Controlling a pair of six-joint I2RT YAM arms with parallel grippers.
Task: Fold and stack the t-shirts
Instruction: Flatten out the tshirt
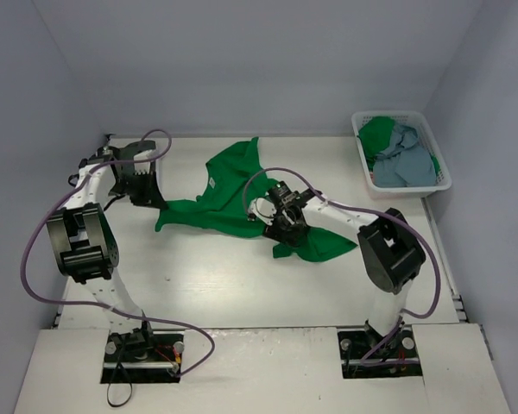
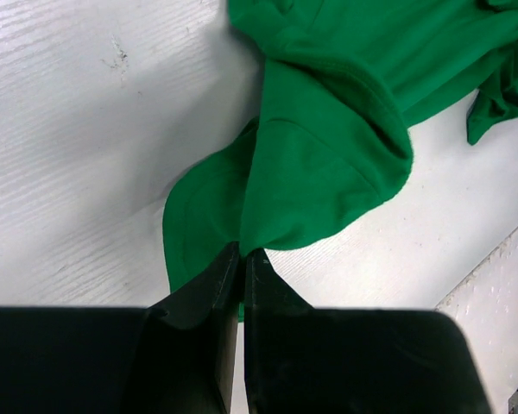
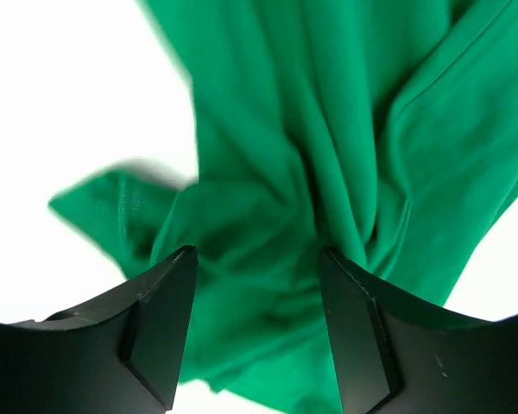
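Note:
A bright green t-shirt (image 1: 229,185) lies crumpled across the middle of the white table. My left gripper (image 1: 145,197) is shut on the shirt's left sleeve; in the left wrist view the sleeve cloth (image 2: 311,172) is pinched between the closed fingertips (image 2: 242,254). My right gripper (image 1: 287,226) is open over the bunched lower right part of the shirt; in the right wrist view the folds (image 3: 268,216) lie between the spread fingers (image 3: 168,297). More shirts, a green one (image 1: 378,131) and a light blue-grey one (image 1: 406,159), lie in the basket.
The white plastic laundry basket (image 1: 363,159) stands at the back right corner. Grey walls close the table at the back and sides. Purple cables loop around both arms.

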